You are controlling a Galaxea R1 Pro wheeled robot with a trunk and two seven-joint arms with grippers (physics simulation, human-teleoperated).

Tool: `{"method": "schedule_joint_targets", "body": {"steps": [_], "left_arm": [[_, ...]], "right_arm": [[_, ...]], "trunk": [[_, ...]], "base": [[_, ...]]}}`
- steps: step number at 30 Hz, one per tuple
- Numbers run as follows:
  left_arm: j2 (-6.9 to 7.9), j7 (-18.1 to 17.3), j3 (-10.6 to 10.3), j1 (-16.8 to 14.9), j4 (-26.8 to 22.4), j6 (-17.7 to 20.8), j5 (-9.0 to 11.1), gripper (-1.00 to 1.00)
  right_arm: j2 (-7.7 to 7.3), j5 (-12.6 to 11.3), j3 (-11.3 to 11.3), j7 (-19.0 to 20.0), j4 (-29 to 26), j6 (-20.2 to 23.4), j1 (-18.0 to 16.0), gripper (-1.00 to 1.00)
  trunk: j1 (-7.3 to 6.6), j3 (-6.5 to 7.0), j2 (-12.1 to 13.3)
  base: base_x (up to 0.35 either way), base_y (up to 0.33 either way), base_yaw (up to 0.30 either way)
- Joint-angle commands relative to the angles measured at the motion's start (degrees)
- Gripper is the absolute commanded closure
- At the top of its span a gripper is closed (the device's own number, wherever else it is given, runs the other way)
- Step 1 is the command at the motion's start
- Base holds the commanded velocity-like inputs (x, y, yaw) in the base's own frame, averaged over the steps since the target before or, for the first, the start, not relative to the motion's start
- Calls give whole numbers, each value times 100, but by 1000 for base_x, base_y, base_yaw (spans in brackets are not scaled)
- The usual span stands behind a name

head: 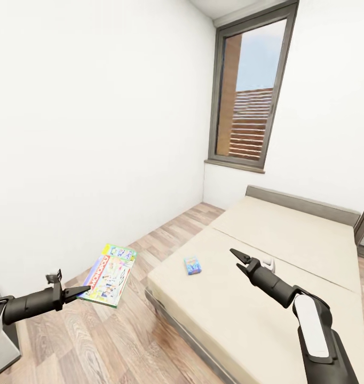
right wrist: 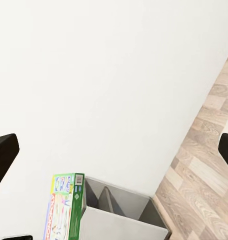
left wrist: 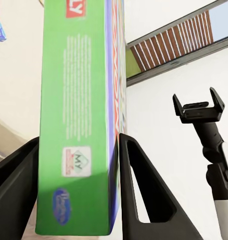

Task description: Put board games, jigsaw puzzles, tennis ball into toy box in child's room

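Your left gripper (head: 80, 292) is clamping the Monopoly box (head: 109, 274) by its edge, the green side wedged between both fingers (left wrist: 144, 195). Your right gripper (head: 238, 256) is hanging with fingers spread and empty over the bed (head: 310, 240). Just beyond its fingertips, the light-blue game (head: 192, 264) is lying flat on the mattress.

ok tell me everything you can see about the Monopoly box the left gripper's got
The Monopoly box is a flat rectangular cardboard game box: white-and-blue printed face with a red logo, green side panel with small print and logos. The left gripper is shut on one edge, a finger pressed on each broad face. It hangs tilted above the wood floor, beside the bed, touching nothing else.
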Motion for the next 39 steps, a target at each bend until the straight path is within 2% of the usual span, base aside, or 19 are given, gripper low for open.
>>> {"method": "schedule_joint_targets", "body": {"steps": [1,10,14,26,39], "left_arm": [[-1,-38,5,-5,-2,60,-38,100],[-3,-38,0,-5,-2,60,-43,100],[-9,-38,-4,-5,-2,60,-44,100],[-20,-38,-5,-5,-2,60,-45,100],[-25,-38,-5,-5,-2,60,-45,100]], "right_arm": [[7,22,-18,31,5,36,-7,-100],[9,24,-18,26,32,34,-7,-100],[98,36,-23,30,32,34,-7,-100],[179,44,-19,-7,33,30,-7,-100],[185,48,-18,-14,33,25,-8,-100]], "trunk": [[-22,12,35],[-219,211,396],[-307,303,557],[-571,579,1038],[-856,878,1559]], "base": [[0,0,83],[0,0,207],[0,0,242],[0,0,243],[0,0,243]]}}
